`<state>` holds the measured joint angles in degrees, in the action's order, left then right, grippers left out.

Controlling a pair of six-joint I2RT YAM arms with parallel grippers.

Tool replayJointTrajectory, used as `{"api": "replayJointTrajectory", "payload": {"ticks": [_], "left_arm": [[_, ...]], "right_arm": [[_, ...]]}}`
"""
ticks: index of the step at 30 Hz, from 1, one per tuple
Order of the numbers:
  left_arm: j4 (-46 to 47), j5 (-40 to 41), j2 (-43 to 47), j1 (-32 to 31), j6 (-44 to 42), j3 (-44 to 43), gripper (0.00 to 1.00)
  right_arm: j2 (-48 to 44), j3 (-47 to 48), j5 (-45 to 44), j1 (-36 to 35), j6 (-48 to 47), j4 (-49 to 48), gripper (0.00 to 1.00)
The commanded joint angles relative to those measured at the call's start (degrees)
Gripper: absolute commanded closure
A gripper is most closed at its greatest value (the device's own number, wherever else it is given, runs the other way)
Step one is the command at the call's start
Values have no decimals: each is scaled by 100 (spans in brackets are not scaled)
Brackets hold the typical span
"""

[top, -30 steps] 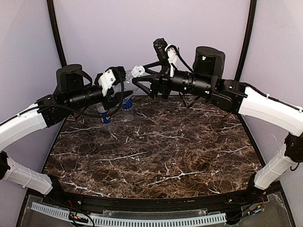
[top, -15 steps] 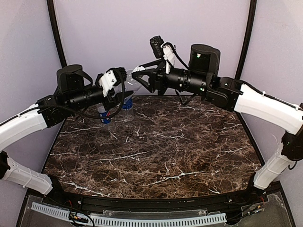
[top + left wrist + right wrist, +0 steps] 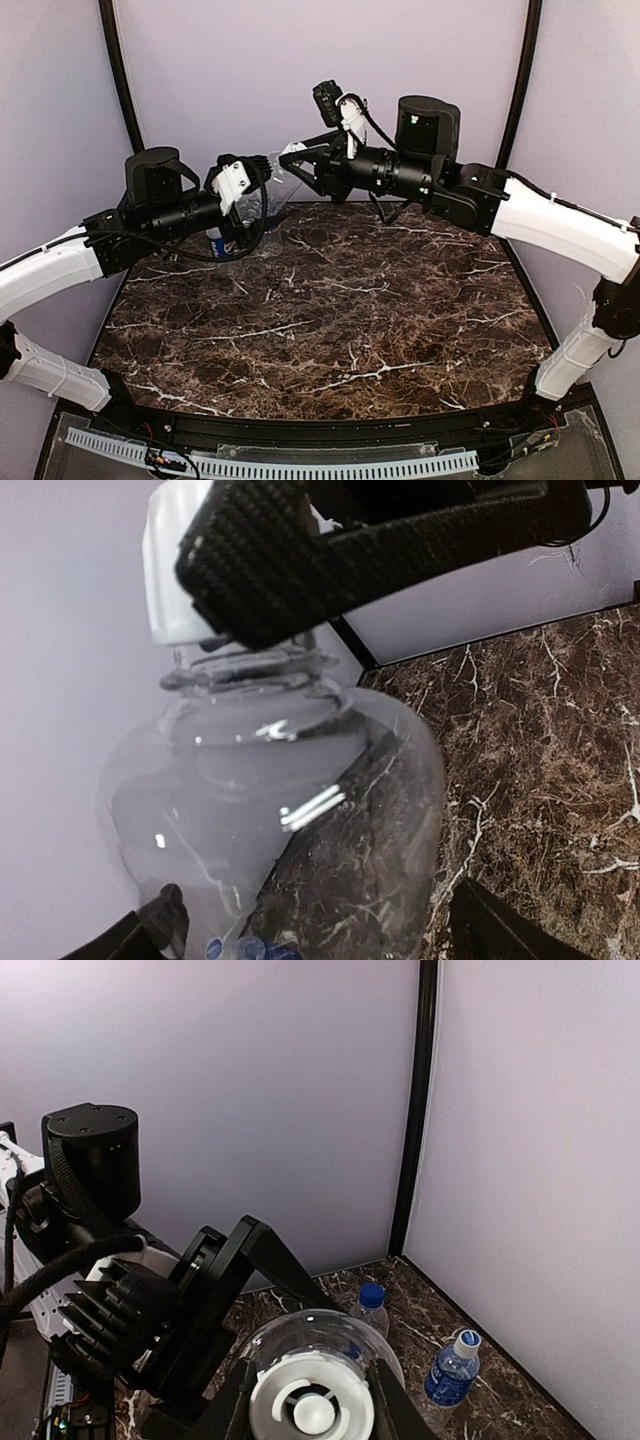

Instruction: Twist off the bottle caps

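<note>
An unlabelled clear bottle [image 3: 270, 810] hangs tilted in the air at the back of the table, with its white cap [image 3: 310, 1405] on its neck. My right gripper [image 3: 310, 1407] is shut on that white cap, a finger pressed to each side of it. My left gripper [image 3: 325, 930] stands open around the bottle's body, with a gap showing at its right finger. On the table behind stand a Pepsi bottle [image 3: 372, 1318] with a dark blue cap [image 3: 372, 1294] and a blue-labelled water bottle [image 3: 450, 1380] with a pale cap [image 3: 467, 1341].
The dark marble table [image 3: 340, 310] is boxed in by lilac walls with black corner posts [image 3: 122, 75]. Both arms meet at the back left, high over the table, above the two standing bottles near the left rear corner.
My left gripper has opened off the clear bottle's body. My right gripper has moved in to the left and shut on the white cap.
</note>
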<state>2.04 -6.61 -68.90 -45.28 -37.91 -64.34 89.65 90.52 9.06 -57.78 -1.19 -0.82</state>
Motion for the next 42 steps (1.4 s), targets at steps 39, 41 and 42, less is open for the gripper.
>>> {"api": "replayJointTrajectory", "payload": {"ticks": [39, 41, 42], "left_arm": [[2242, 2072, -309, -57, -4216, 309, 50], [2269, 2095, -334, -74, -4341, 307, 50], [2267, 2090, -345, -80, -4401, 314, 50]], "right_arm": [[-724, -194, -216, 576, 2355, 755, 2], [-664, -166, -166, 664, 2552, 820, 1], [-627, -142, -115, 699, 2649, 831, 1]]}}
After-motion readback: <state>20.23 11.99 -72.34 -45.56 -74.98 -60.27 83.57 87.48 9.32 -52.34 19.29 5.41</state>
